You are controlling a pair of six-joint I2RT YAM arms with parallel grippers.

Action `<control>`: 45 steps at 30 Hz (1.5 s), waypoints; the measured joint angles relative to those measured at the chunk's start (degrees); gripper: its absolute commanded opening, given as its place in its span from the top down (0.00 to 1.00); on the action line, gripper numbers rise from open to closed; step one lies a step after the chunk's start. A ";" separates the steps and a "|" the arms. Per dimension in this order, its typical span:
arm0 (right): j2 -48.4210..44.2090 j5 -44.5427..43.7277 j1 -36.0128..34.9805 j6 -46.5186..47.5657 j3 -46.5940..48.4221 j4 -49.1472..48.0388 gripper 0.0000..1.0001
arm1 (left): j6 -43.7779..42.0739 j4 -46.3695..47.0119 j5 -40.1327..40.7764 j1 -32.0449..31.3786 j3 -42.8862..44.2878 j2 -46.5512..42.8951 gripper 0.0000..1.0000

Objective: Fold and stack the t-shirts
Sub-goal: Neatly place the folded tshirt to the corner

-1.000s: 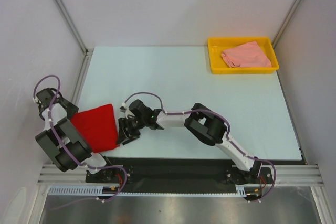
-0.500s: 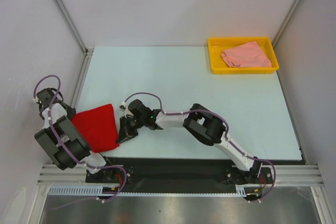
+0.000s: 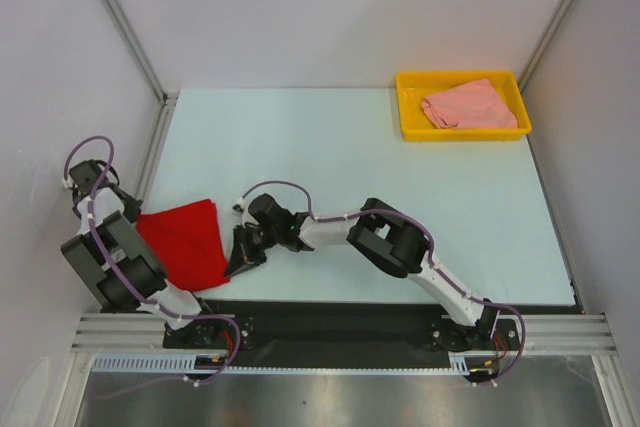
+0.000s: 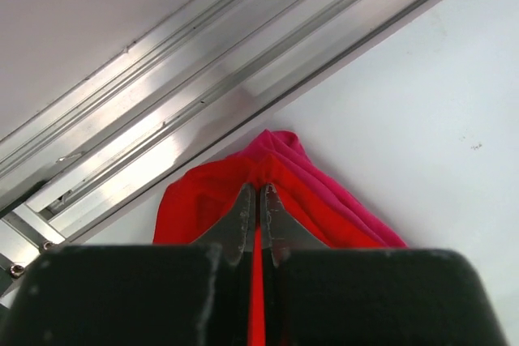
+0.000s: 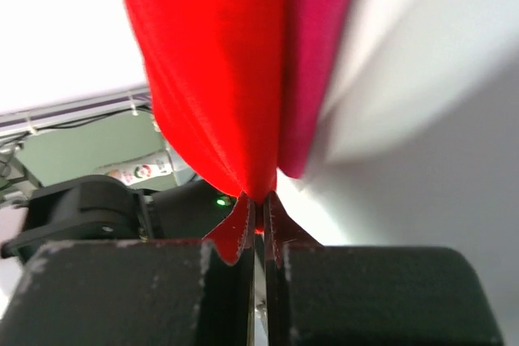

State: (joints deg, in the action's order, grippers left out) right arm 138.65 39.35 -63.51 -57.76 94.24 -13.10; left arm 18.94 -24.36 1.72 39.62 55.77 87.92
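At the near left of your pale table (image 3: 350, 147), the bright red cloth t-shirt (image 3: 185, 242) lies between both arms. Your left gripper (image 4: 258, 200) is clenched on its left edge, and your right gripper (image 5: 258, 208) is pinched tight on its right edge. A magenta pink cloth t-shirt (image 4: 284, 147) peeks out from under the red one. At the far right, the pale salmon pink cloth t-shirt (image 3: 470, 105) sits rumpled inside the yellow plastic tray (image 3: 460, 134).

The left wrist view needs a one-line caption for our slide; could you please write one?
Left gripper shut on the red shirt, magenta shirt showing alongside, near the aluminium rail.
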 measured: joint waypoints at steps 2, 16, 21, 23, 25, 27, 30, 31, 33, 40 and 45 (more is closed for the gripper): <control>0.00 -0.26 0.04 0.59 -0.70 -0.02 0.95 | -0.02 -0.28 0.11 -0.42 0.37 0.39 0.94; -3.26 -1.68 2.29 14.67 3.10 16.57 0.37 | 8.00 -10.43 13.64 -1.11 -1.42 -13.20 0.36; -8.17 -4.48 4.94 21.35 3.06 25.66 0.42 | 14.93 -15.28 14.95 -1.11 -6.14 -25.62 0.46; -11.45 -5.38 6.05 23.56 1.55 27.71 0.44 | 17.75 -17.97 14.29 -1.14 -9.31 -28.98 0.49; -17.22 -6.34 7.48 25.38 -3.30 28.61 0.53 | 21.03 -21.35 13.77 -1.20 -12.28 -30.53 0.56; -24.06 -6.80 8.94 26.60 -9.46 29.55 0.66 | 24.35 -23.85 12.79 -1.27 -15.67 -30.91 0.63; -31.12 -7.37 10.99 27.96 -15.15 30.71 0.69 | 27.69 -25.92 11.04 -1.31 -20.02 -30.97 0.68; -32.89 -7.63 11.54 28.35 -16.55 30.88 0.69 | 28.55 -26.32 10.43 -1.31 -20.85 -30.93 0.68; -36.00 -8.15 12.15 29.20 -19.43 31.17 0.68 | 29.79 -26.32 9.86 -1.31 -21.31 -30.84 0.69; -48.43 -9.25 17.31 29.05 -33.44 30.95 0.56 | 30.97 -25.27 8.00 -3.21 -20.46 -29.75 0.52; -62.73 -11.02 27.08 26.49 -44.87 29.55 0.46 | 32.63 -23.39 10.14 -24.09 -10.47 -26.23 0.37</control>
State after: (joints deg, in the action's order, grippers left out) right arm 75.92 28.34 -36.42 -31.27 49.36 16.45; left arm 51.57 -47.75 11.86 15.53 45.30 61.69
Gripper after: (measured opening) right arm 0.503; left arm 0.585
